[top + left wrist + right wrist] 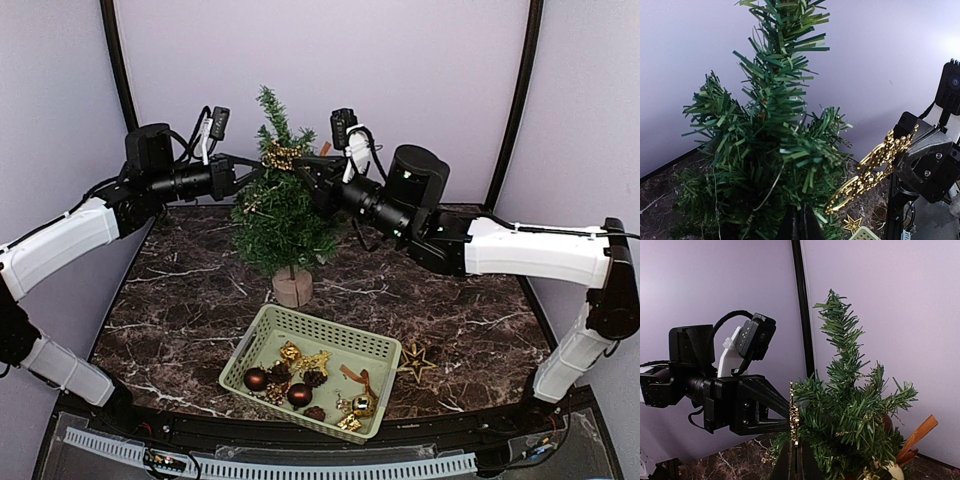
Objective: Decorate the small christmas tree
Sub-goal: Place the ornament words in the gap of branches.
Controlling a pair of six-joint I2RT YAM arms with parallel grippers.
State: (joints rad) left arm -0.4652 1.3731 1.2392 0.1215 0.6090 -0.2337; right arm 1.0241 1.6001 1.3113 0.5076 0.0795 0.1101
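The dark marbled tabletop carries the small christmas tree, which stands upright between the two sets of fingers, its upper branches level with them. The pale green basket lies below both sets of fingers, well apart from them and nearer the arm bases. Task status is judged as early. The right fingers are closed on a gold glitter ornament, held against the upper branches and not yet released. The left fingers are drawn together on the opposite side of the tree, and whether they pinch anything cannot be determined. Left to hang are the basket contents: two dark red balls, pine cones and several gold pieces. One gold star also lies on the tabletop just beside the basket. A brown strip shows low at the tree's side in the right wrist view; its attachment cannot be determined. The tree is a miniature green pine with bristly flat needles, a narrow pointed top, fuller lower branches, a thin trunk and a round light wooden base.
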